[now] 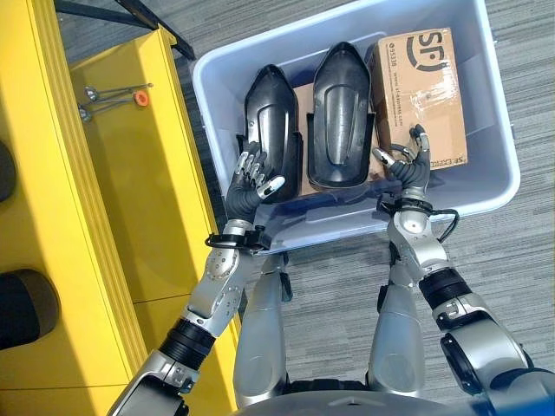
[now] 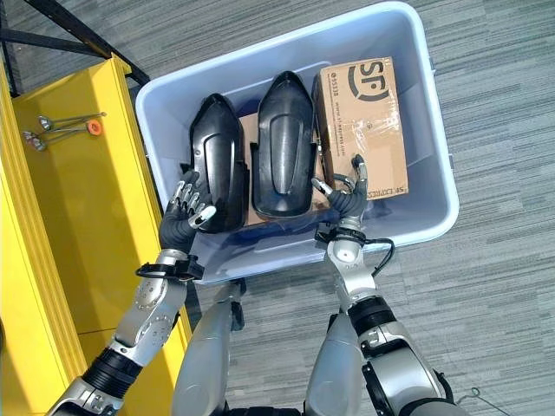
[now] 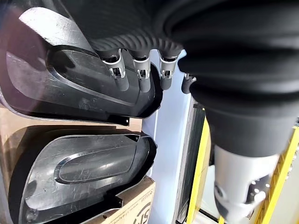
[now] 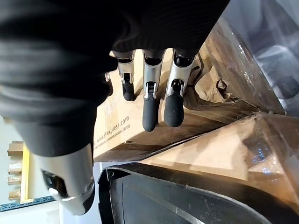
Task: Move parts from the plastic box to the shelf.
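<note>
A blue-grey plastic box [image 1: 473, 204] on the floor holds two black moulded parts side by side and a brown cardboard carton [image 1: 421, 82]. My left hand [image 1: 252, 184] hovers open at the near end of the left black part [image 1: 270, 108], its fingers [image 3: 140, 80] reaching over that part's edge. My right hand [image 1: 409, 166] is open at the carton's near corner, beside the right black part [image 1: 340, 104]. Its fingers [image 4: 150, 100] are straight, just above the carton [image 4: 119, 128]. Neither hand holds anything.
A yellow shelf [image 1: 130, 182] runs along the left, close to the box's left wall. Two metal pins with an orange washer [image 1: 113, 94] lie on it. A dark round object [image 1: 22, 308] sits at the far left edge. Grey carpet surrounds the box.
</note>
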Motion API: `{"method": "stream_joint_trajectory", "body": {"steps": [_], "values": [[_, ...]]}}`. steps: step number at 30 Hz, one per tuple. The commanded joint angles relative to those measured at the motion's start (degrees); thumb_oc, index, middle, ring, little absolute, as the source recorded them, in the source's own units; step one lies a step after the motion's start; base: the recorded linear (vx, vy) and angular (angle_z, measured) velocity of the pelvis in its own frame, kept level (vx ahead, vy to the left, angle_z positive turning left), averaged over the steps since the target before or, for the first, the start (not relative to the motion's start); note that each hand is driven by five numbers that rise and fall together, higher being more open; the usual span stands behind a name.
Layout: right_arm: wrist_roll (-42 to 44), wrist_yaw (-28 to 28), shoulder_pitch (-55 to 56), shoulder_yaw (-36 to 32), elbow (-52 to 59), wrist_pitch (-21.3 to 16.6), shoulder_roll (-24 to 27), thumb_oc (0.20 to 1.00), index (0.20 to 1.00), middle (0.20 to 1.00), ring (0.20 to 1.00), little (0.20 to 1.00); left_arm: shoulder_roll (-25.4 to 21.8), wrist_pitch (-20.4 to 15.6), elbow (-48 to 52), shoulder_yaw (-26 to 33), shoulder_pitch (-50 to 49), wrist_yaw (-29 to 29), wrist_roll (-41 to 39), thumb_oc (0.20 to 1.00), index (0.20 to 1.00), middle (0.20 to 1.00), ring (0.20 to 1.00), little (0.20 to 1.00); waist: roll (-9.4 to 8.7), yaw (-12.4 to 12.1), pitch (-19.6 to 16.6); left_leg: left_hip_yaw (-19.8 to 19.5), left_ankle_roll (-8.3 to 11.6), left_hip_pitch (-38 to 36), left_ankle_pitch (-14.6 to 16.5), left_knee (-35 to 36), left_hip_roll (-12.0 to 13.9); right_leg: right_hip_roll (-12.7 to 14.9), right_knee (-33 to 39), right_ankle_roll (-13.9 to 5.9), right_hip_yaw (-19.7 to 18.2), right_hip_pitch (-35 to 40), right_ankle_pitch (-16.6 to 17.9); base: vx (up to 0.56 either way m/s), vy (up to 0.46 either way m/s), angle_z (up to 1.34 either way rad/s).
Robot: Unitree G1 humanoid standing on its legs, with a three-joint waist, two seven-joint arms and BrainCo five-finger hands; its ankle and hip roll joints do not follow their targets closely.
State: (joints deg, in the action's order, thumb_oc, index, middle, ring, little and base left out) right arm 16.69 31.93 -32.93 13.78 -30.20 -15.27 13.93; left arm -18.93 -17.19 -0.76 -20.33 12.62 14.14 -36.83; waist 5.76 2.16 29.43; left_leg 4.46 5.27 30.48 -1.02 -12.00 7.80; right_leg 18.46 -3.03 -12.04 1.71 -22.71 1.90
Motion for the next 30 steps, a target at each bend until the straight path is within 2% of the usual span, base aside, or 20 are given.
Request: {"method": "stream_joint_trajectory", "body": {"steps": [1,8,18,30], "values": [[-1.06,0.39,-2.93,-0.05,-1.44,-0.32,-0.82,1.000,1.000,1.000,1.000,1.000,-0.65,-3.58,4.69,1.01,2.42,0.20,0.55,1.000,1.000,1.000,1.000,1.000,0.34,-1.82,0.35,-0.07,0.92,-0.82,-0.22,-0.37,2.54,-0.48,-5.15,1.43,-0.38,-4.71,2.92,0.00,0.000,0.00],[-3.55,-1.56,2.71,1.69,9.75,-1.11,-0.82,1.000,1.000,1.000,1.000,1.000,-0.16,-3.34,4.56,2.37,2.19,0.95,1.64,1.000,1.000,1.000,1.000,1.000,-0.96,-0.89,0.01,-0.46,0.81,-0.49,-0.06,-0.44,2.60,-0.46,-4.91,1.59,0.03,-4.53,2.93,0.00,-0.010,0.00],[-11.91,0.25,6.64,0.13,23.66,-1.72,1.42,1.000,1.000,1.000,1.000,1.000,-0.17,-3.62,5.71,3.59,2.01,1.95,3.18,1.000,1.000,1.000,1.000,1.000,-2.32,-0.16,-1.25,-0.92,0.78,-0.06,0.36,-0.88,2.48,-0.25,-4.30,1.50,0.58,-3.63,2.96,0.00,-0.001,0.01],[-9.41,-0.39,6.21,1.67,24.86,-2.65,-0.42,1.000,1.000,1.000,1.000,1.000,-0.07,-3.63,5.89,3.86,1.83,2.82,3.33,1.000,1.000,1.000,1.000,1.000,-2.59,-0.38,-1.29,-1.00,0.65,0.55,0.28,-0.84,2.13,-0.33,-3.85,1.65,1.04,-3.49,3.15,0.00,0.002,0.02]]}}
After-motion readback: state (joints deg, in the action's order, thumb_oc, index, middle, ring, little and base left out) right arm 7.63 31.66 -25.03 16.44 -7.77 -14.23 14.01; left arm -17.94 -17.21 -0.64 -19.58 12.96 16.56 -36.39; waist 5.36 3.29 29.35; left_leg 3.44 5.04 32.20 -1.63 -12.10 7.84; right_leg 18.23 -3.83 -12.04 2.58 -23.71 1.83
